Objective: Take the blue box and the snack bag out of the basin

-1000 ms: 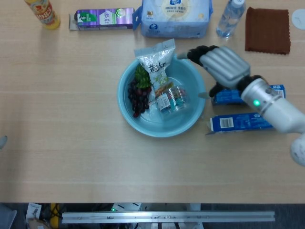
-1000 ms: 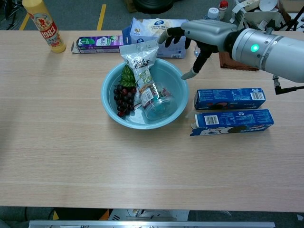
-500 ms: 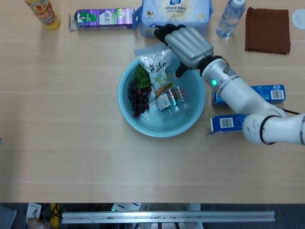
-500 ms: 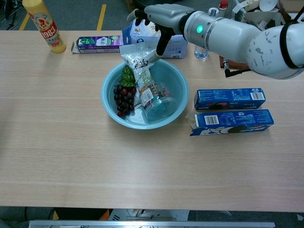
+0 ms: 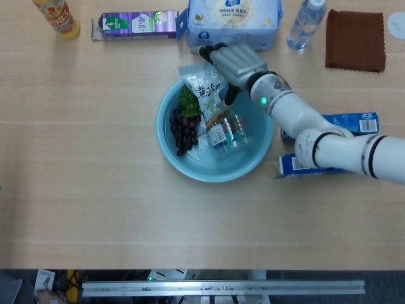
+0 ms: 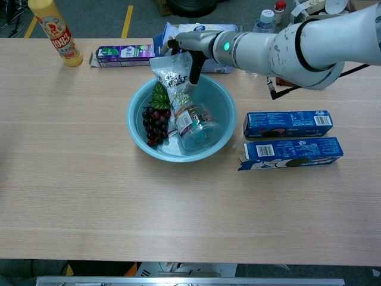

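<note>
The snack bag (image 5: 205, 85) (image 6: 174, 76) leans upright against the far wall of the light blue basin (image 5: 190, 168) (image 6: 134, 128). My right hand (image 5: 232, 63) (image 6: 191, 49) hovers at the bag's top right corner. Its fingers are spread over the top edge and the thumb reaches down the bag's right side, with no firm grip showing. Two blue boxes (image 5: 316, 163) (image 6: 288, 123) lie on the table right of the basin, the farther one partly hidden by my arm in the head view. My left hand is out of both views.
Dark grapes (image 5: 183, 126) (image 6: 155, 125) and a clear plastic cup (image 5: 231, 130) (image 6: 199, 131) lie in the basin. At the back stand a yellow bottle (image 5: 57, 16), a purple carton (image 5: 136, 25), a tissue pack (image 5: 234, 19), a water bottle (image 5: 305, 22) and a brown cloth (image 5: 355, 39).
My right hand has swung left from beside the blue boxes, across the basin's far rim, and dropped onto the top of the snack bag. The bag has not shifted.
</note>
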Motion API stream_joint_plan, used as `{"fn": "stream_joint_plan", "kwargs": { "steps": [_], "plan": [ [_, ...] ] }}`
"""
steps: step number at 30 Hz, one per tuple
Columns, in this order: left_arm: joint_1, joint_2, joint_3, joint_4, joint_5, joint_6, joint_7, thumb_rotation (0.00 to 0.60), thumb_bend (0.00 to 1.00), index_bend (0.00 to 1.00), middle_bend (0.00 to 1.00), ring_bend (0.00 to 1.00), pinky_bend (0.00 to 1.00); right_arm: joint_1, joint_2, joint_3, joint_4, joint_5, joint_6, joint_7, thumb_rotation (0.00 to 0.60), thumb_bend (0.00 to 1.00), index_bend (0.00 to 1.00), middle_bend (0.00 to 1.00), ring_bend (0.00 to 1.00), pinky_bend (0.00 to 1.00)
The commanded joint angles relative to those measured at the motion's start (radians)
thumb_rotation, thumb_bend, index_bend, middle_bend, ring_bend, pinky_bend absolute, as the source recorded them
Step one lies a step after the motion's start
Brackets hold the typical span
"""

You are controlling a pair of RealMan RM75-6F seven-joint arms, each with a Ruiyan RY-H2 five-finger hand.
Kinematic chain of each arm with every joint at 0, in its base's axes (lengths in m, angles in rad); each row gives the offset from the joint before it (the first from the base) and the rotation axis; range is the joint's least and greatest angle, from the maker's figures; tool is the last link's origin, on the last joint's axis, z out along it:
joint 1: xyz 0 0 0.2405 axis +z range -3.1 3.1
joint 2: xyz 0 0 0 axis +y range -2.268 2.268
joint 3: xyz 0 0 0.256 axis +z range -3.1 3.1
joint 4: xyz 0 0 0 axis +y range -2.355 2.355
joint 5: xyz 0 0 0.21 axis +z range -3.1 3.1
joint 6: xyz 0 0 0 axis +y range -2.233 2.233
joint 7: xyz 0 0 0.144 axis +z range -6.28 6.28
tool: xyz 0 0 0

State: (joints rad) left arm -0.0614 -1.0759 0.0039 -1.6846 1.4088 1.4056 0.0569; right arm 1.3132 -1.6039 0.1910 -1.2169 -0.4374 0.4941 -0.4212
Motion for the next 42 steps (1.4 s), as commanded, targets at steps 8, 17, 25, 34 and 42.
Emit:
{"fn": "stream_joint_plan", "kwargs": {
  "steps": [8, 17, 25, 34, 42],
  "plan": [
    [-0.017, -0.012, -0.004, -0.002, 0.001, -0.027, 0.002, 0.6, 0.19, 0.02, 0.1, 0.07, 0.05, -0.063, 0.002, 0.011, -0.047, -0.198, 0.002, 0.126, 0.6, 0.0, 0.27, 0.35, 0.34, 0.53],
    [-0.013, -0.013, -0.002, 0.009, 0.003, -0.024, -0.012, 0.6, 0.19, 0.02, 0.1, 0.07, 0.05, -0.077, -0.036, -0.015, -0.044, -0.268, 0.07, 0.14, 0.6, 0.23, 0.51, 0.46, 0.46, 0.68],
    [-0.006, -0.009, -0.001, 0.016, 0.0, -0.018, -0.021, 0.6, 0.19, 0.02, 0.1, 0.07, 0.05, -0.108, -0.022, 0.009, -0.086, -0.319, 0.122, 0.185, 0.6, 0.43, 0.66, 0.56, 0.59, 0.82],
    [-0.007, -0.009, -0.003, 0.02, 0.007, -0.018, -0.028, 0.6, 0.19, 0.02, 0.1, 0.07, 0.05, -0.17, 0.09, 0.049, -0.218, -0.411, 0.163, 0.267, 0.6, 0.43, 0.67, 0.57, 0.6, 0.83],
    [-0.01, -0.009, -0.003, 0.03, 0.005, -0.026, -0.036, 0.6, 0.19, 0.02, 0.1, 0.07, 0.05, -0.269, 0.27, 0.07, -0.362, -0.505, 0.252, 0.328, 0.6, 0.42, 0.67, 0.57, 0.6, 0.83]
  ]
}}
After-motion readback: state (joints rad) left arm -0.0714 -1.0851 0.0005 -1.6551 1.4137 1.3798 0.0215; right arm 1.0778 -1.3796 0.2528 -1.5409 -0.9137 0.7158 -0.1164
